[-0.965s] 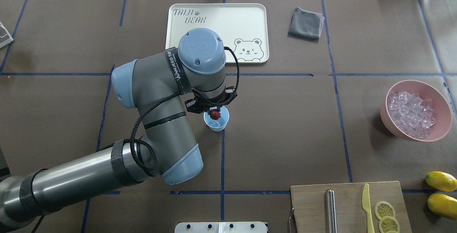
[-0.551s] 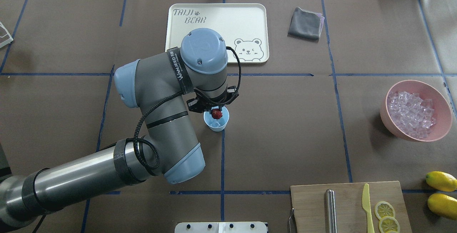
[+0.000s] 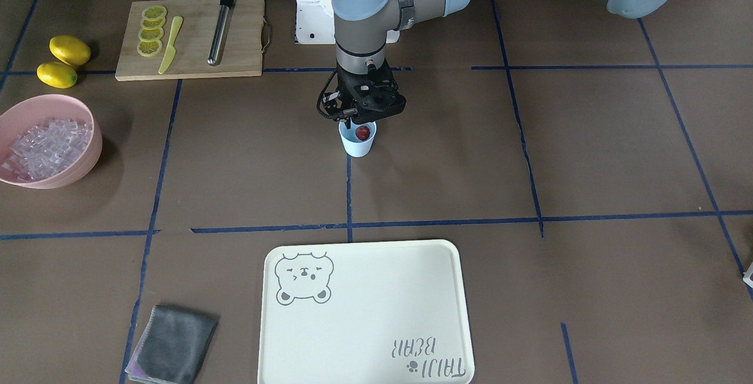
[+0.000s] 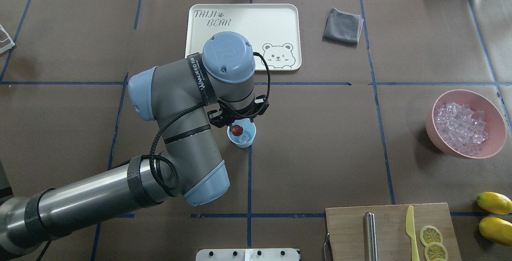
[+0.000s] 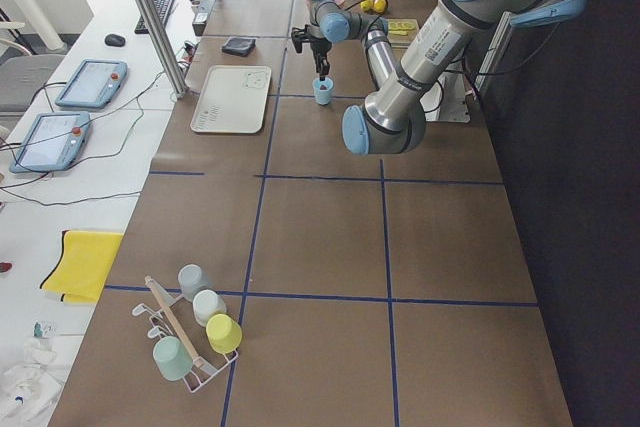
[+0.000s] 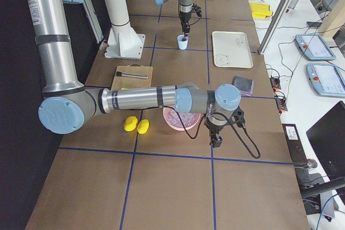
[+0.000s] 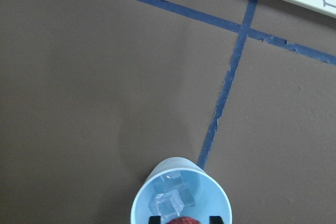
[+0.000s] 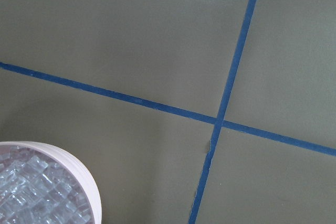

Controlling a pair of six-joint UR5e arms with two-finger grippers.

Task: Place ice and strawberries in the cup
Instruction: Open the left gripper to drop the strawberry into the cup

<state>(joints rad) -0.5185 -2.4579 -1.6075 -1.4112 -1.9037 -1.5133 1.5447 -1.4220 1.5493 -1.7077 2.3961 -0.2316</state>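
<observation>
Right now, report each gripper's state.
Left gripper: open above the light-blue cup, strawberry inside it.
Right gripper: cannot tell; seen only from the side.

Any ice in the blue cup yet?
Yes, the left wrist view shows clear ice cubes lying inside the light-blue cup, next to the strawberry.

Tray (image 4: 248,29) reads "TAIJI BEAR" (w/ paw print); left-arm strap (image 4: 199,78) reads "WANJEED".
</observation>
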